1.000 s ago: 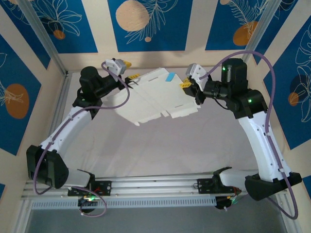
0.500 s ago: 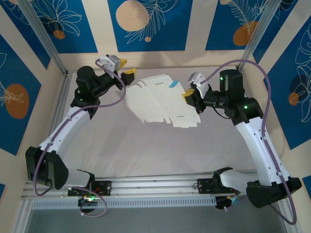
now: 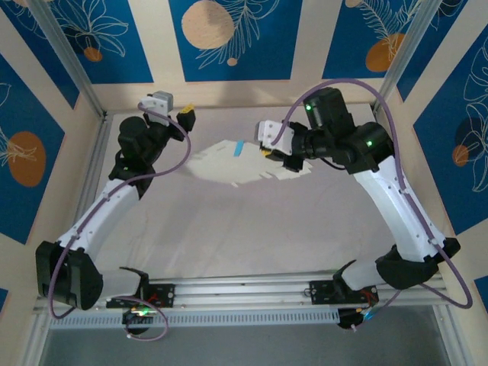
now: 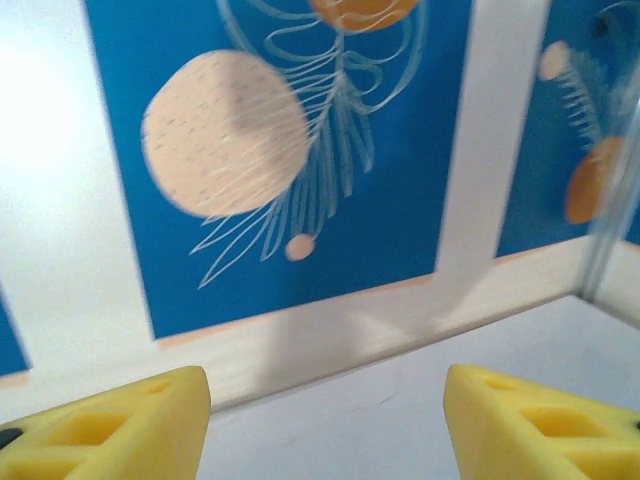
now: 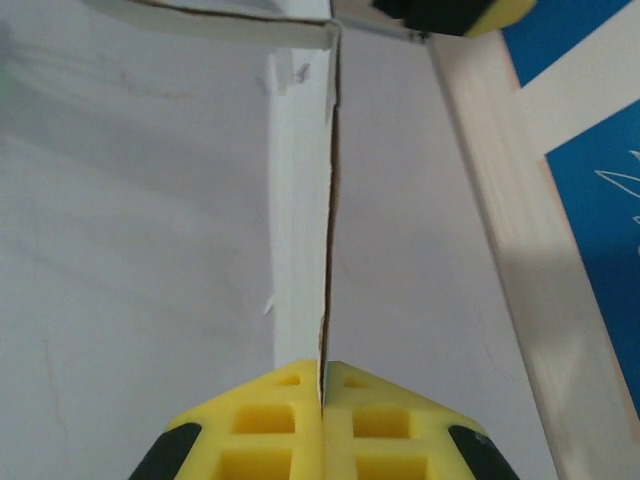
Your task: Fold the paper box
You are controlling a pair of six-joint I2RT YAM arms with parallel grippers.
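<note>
While the right gripper [image 5: 322, 385] pinches the box [image 5: 300, 200] by its rim, jaws closed on the card, the sheet runs edge-on straight away from it. From above it spreads white over the far table [image 3: 229, 229], reaching toward the left gripper [image 3: 185, 116], which hangs apart, jaws parted and empty, facing the wall [image 4: 400, 150].

Over the far middle of the pale grey worktop [image 3: 252, 221], thin white die-cut card sheet [image 3: 229, 166]; right claw [image 3: 266, 150] clamped on its far edge; left claw [image 3: 185, 116] apart, beyond its far-left end.
</note>
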